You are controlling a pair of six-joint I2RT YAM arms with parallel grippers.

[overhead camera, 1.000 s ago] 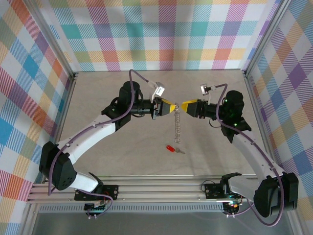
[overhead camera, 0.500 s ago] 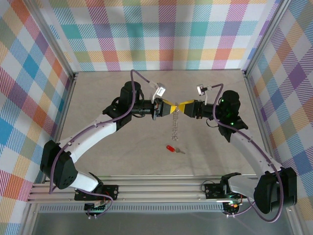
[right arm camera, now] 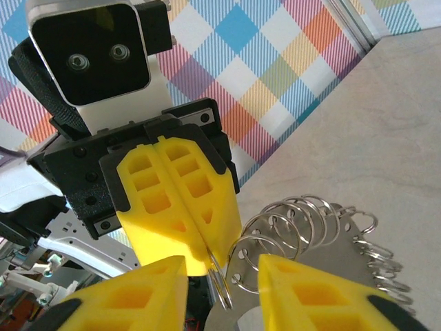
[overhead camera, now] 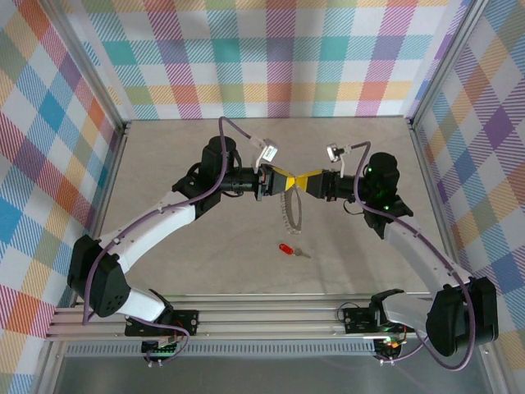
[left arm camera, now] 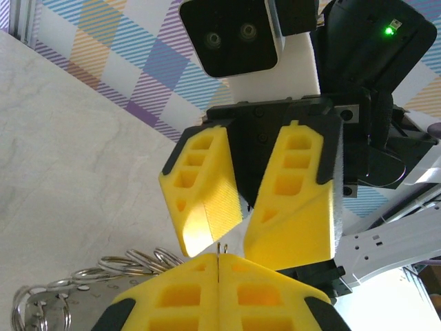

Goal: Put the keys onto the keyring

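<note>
The keyring [overhead camera: 293,212] is a grey metal piece fringed with small wire rings. It hangs above the table from my left gripper [overhead camera: 286,181]. In the left wrist view, my left gripper [left arm camera: 219,256] is shut on a thin wire loop of the keyring [left arm camera: 131,264]. My right gripper [overhead camera: 308,181] faces it tip to tip. In the right wrist view, my right gripper [right arm camera: 222,270] stands open with that loop of the keyring [right arm camera: 303,227] in the gap between its fingers. The key [overhead camera: 285,248], red-headed with a silver blade, lies on the table below the ring.
The beige table [overhead camera: 189,246] is walled by checked panels, with metal posts at its corners. An aluminium rail [overhead camera: 262,316] carrying both arm bases runs along the near edge.
My right gripper has moved left until it meets the left gripper, and its jaws have narrowed around the held loop. The hanging keyring has swung and looks shorter. The key has not moved.
</note>
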